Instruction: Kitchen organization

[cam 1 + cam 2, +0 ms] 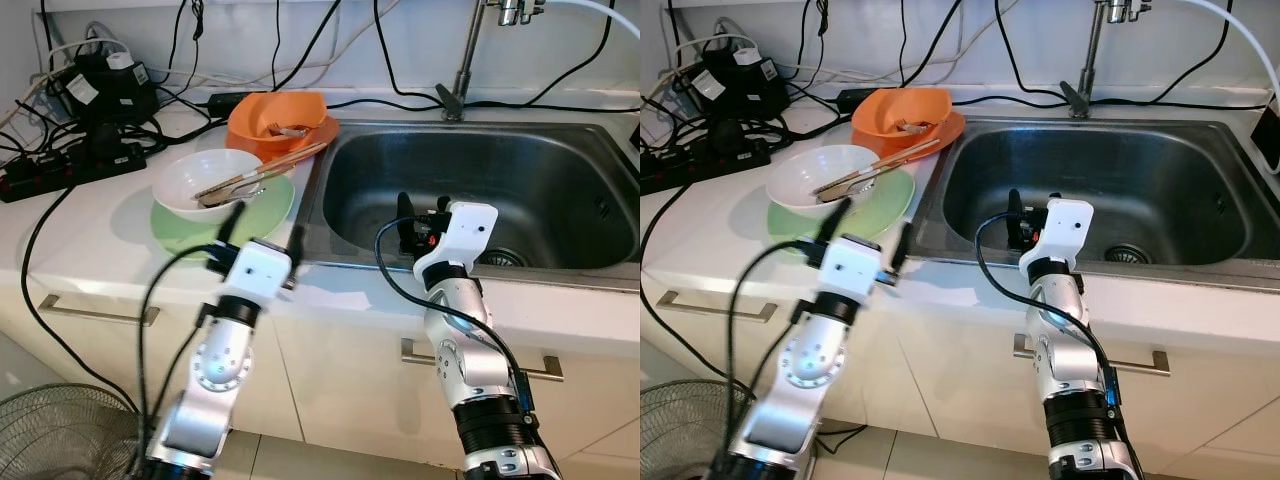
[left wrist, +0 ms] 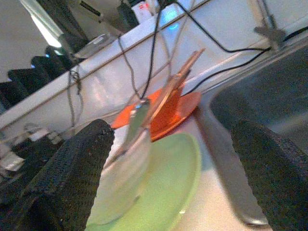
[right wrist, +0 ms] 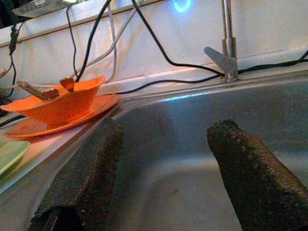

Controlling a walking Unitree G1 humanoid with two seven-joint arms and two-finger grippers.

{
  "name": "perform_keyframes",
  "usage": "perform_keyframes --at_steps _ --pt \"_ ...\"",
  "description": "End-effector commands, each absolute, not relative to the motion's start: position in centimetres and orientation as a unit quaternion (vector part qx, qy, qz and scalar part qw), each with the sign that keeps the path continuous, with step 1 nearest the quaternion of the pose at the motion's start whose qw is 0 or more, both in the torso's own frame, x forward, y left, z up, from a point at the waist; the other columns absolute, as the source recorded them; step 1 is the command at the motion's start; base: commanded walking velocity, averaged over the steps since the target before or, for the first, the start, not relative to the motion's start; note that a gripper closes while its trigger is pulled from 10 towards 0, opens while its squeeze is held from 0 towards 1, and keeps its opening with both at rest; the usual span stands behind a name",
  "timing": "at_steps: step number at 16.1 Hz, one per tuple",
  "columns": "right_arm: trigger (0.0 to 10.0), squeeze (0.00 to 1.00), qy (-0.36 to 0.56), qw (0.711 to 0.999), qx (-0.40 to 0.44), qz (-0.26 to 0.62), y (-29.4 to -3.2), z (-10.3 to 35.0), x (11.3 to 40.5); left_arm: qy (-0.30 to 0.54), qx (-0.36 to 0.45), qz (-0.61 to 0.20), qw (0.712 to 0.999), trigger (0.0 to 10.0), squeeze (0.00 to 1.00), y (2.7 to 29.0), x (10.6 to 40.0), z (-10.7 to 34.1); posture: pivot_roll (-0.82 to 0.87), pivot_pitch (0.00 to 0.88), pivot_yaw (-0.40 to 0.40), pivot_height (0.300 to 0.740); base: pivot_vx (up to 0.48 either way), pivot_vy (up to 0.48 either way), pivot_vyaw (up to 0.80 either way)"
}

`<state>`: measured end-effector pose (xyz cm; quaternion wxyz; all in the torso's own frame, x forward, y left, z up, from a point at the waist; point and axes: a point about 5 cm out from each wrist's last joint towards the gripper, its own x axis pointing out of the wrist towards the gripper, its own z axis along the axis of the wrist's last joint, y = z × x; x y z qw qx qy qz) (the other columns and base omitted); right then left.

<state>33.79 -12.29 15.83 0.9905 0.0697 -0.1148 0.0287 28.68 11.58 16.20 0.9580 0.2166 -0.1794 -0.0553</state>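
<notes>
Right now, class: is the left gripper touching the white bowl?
Apart. The left eye view shows the left gripper short of the white bowl, with green plate between them.

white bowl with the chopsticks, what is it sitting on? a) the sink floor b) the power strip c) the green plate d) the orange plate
c, the white bowl with the chopsticks across it rests on the green plate on the counter, left of the sink.
</notes>
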Motion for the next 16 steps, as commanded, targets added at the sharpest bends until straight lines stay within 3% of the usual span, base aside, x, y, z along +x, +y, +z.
perform_keyframes --at_steps 1,4,7,12,16 --pt "10.0 0.0 -0.116 0.99 0.075 0.036 -11.9 16.0 34.0 -0.191 0.231 -0.04 0.953 10.0 0.0 12.0 29.0 17.0 0.07 0.024 0.082 0.74 0.0 0.0 0.0" --pt "10.0 0.0 -0.117 0.99 0.075 0.036 -11.9 16.0 34.0 -0.201 0.255 -0.066 0.943 10.0 0.0 11.7 29.5 17.5 0.07 0.021 0.08 0.74 0.0 0.0 0.0" --pt "10.0 0.0 -0.117 0.99 0.075 0.035 -11.9 16.1 34.1 -0.212 0.277 -0.143 0.926 10.0 0.0 9.7 29.8 17.8 0.07 0.019 0.079 0.74 0.0 0.0 0.0" --pt "10.0 0.0 -0.117 0.99 0.075 0.035 -11.9 16.1 34.1 -0.212 0.348 -0.162 0.899 10.0 0.0 7.4 31.7 19.0 0.07 0.014 0.079 0.74 0.0 0.0 0.0" --pt "10.0 0.0 -0.116 0.99 0.075 0.033 -11.9 16.0 34.2 -0.173 0.423 -0.123 0.881 10.0 0.0 6.2 34.8 19.7 0.06 0.008 0.084 0.74 0.0 0.0 0.0"
